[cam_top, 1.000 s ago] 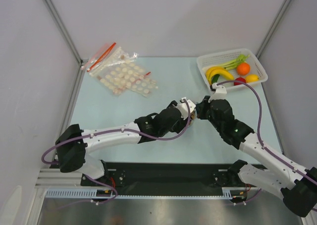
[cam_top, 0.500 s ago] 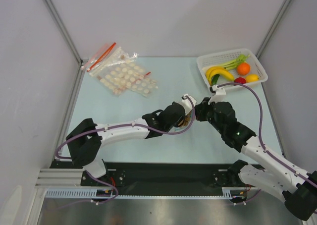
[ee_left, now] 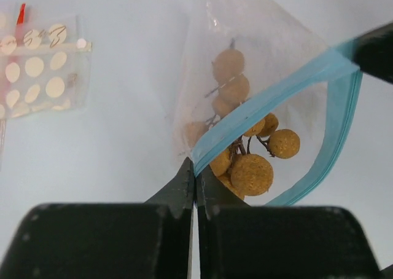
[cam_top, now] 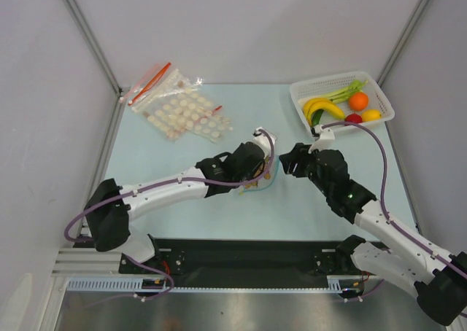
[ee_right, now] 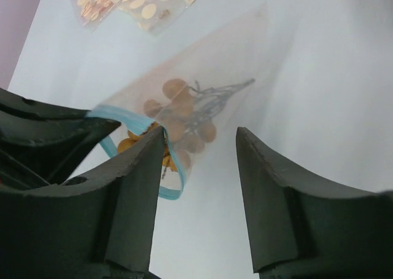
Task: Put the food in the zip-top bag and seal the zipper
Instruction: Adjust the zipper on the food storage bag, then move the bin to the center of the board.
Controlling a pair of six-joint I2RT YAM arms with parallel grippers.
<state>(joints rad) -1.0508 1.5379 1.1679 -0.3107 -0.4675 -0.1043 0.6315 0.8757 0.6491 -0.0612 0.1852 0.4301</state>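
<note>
Our left gripper (ee_left: pixel 195 176) pinches the zipper (ee_left: pixel 276 91) at one end; our right gripper (ee_right: pixel 199 137) has its jaws apart, empty.
The tan fruit bunch (ee_left: pixel 249 168) sits inside the zip-top bag (ee_left: pixel 258 39), whose mouth gapes; we judge sealing comes next, and the zipper needs pressing shut along its length.

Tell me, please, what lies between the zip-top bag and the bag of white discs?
Only bare table separates zip-top bag and disc bag, per the left wrist view.

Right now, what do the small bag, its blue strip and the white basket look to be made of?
The zip-top bag looks like thin clear glossy plastic film: the fruits show through. Its zipper is light blue, seemingly thicker, semi-opaque plastic. The basket, white with slotted walls, is probably rigid moulded plastic.
</note>
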